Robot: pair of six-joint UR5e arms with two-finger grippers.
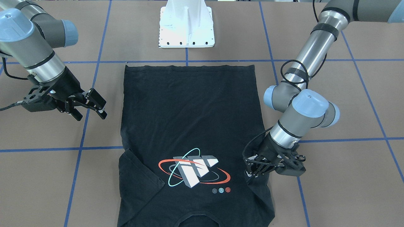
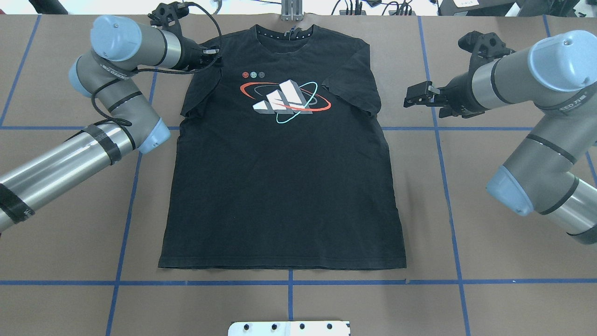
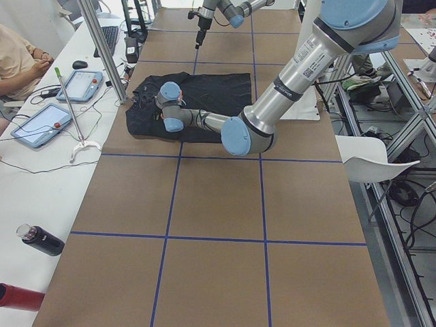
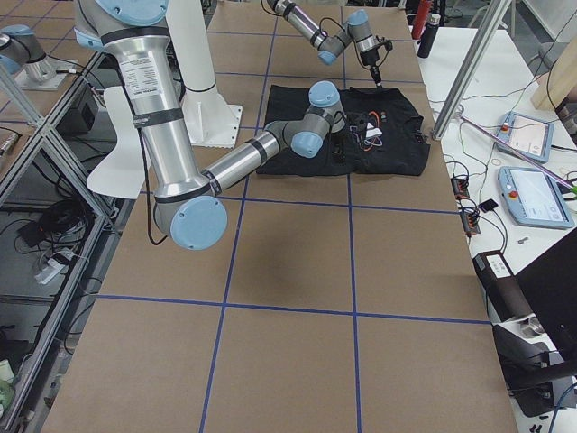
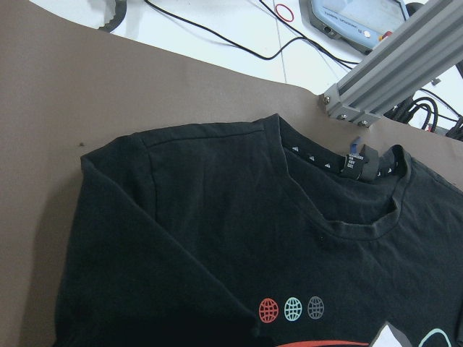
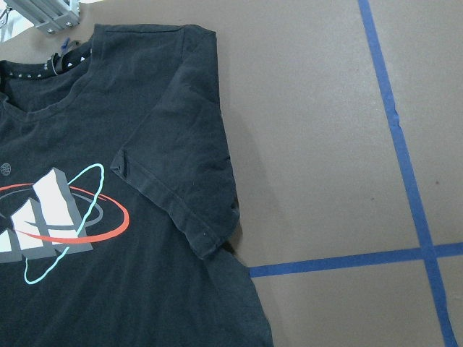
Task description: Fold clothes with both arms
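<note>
The black T-shirt [image 1: 189, 110] lies flat on the brown table, logo side up, collar away from the robot; it also shows in the overhead view [image 2: 280, 196]. My left gripper [image 1: 251, 176] is low on its left sleeve near the shoulder [image 2: 213, 52]. Its fingers look closed, pinching the sleeve cloth. My right gripper [image 1: 90, 114] is open and empty. It hovers over bare table just beside the right sleeve [image 2: 419, 98], apart from it. The right sleeve [image 6: 181, 188] lies partly over the body. The collar [image 5: 362, 224] shows in the left wrist view.
The white pedestal base [image 1: 187, 28] stands at the robot's side of the table, behind the shirt's hem. An aluminium post [image 5: 391, 79] stands just past the collar. Blue tape lines [image 2: 289, 282] grid the table. Tablets and cables [image 3: 41, 122] lie on the operators' bench.
</note>
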